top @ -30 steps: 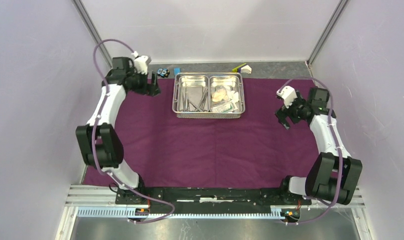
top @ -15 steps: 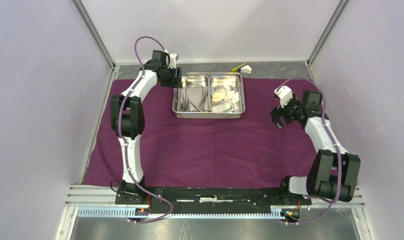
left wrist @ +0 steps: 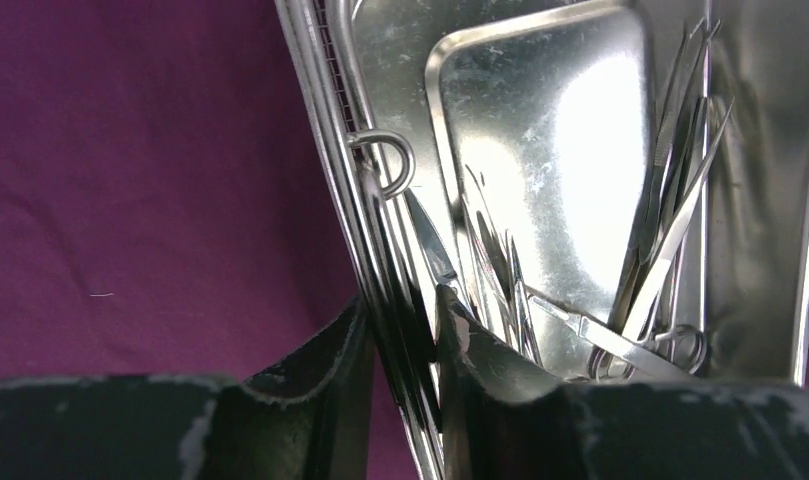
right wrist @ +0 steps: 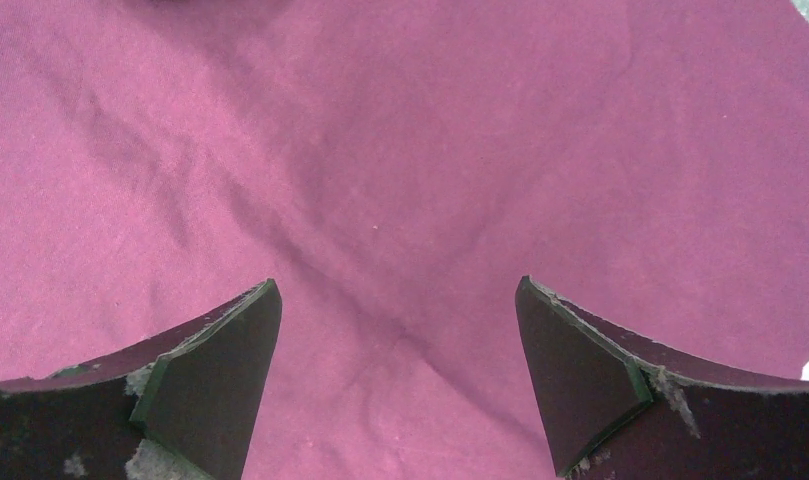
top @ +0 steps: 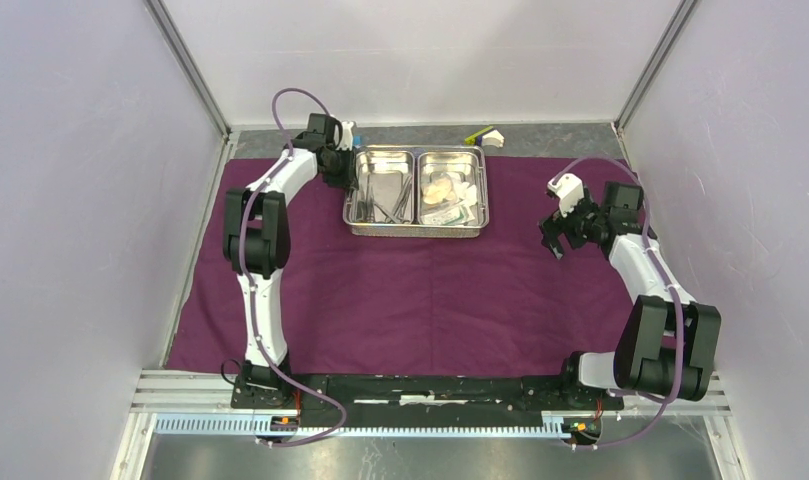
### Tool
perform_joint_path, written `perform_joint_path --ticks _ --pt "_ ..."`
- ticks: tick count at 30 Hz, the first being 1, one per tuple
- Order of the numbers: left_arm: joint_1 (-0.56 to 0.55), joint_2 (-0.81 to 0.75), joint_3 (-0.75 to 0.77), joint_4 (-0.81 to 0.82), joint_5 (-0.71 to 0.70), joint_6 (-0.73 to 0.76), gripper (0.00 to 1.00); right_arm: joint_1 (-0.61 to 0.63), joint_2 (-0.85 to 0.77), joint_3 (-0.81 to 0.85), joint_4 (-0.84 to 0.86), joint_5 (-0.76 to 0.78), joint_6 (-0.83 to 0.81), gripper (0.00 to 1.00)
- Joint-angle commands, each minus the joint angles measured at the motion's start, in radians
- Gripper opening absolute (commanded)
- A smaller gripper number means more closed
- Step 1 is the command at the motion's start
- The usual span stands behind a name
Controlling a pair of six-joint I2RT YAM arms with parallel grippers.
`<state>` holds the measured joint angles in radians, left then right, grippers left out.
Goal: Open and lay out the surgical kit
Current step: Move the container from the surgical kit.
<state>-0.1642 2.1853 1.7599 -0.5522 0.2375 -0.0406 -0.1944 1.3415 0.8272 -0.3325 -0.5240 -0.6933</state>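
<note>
1. The left claw [left wrist: 402, 312] sits at the left wall of the steel tray [left wrist: 325, 90] and is clenched on it. One finger [left wrist: 320, 385] is outside on the cloth side, the other [left wrist: 485, 375] is down inside the left compartment, and the wire rim is pinched between them.
2. Just ahead of that claw, a small wire loop [left wrist: 390, 160] sticks out from the rim.
3. Beyond the inside finger, slim tweezers [left wrist: 680, 220] lie slanted in the left compartment with their tips pointing away from the claw. The ring handles of the forceps [left wrist: 675, 342] rest close to the fingertip.
4. In the compartment farther from this claw there is pale gauze [top: 441, 184] and a flat packet [top: 452, 211], too small to sort out any further.
5. The purple cloth [top: 420, 300] is spread wide under both claws, and the tray rests on its far middle part.
6. The right claw [right wrist: 398, 300] is released, jaws wide apart with nothing between them. It points down at bare, softly creased cloth, well to the right of the tray.
7. A yellow-green and white piece [top: 488, 134] lies on the grey table past the tray's far right corner, well away from both claws.
</note>
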Motion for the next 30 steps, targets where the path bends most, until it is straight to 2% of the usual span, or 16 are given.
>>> perform_joint_path --ticks 1,5,10,18,27,30 --pt "0.048 -0.045 -0.011 -0.008 -0.014 -0.015 0.28 0.003 0.002 -0.012 0.009 -0.028 -0.005 0.94" --pt "0.103 -0.075 -0.02 -0.017 0.013 -0.012 0.2 0.003 0.0 -0.019 0.013 -0.028 -0.007 0.94" --pt "0.189 -0.108 -0.029 -0.041 0.028 0.012 0.03 0.003 0.017 -0.014 0.01 -0.028 -0.009 0.94" --pt "0.338 -0.115 -0.034 -0.055 0.058 0.039 0.02 0.003 0.029 -0.013 0.013 -0.022 -0.011 0.94" --pt "0.338 -0.034 0.056 -0.1 0.083 0.084 0.05 0.003 0.032 -0.01 0.008 -0.018 -0.006 0.94" --pt "0.336 -0.035 0.042 -0.095 0.086 0.086 0.1 0.003 0.031 -0.01 0.01 -0.018 -0.002 0.94"
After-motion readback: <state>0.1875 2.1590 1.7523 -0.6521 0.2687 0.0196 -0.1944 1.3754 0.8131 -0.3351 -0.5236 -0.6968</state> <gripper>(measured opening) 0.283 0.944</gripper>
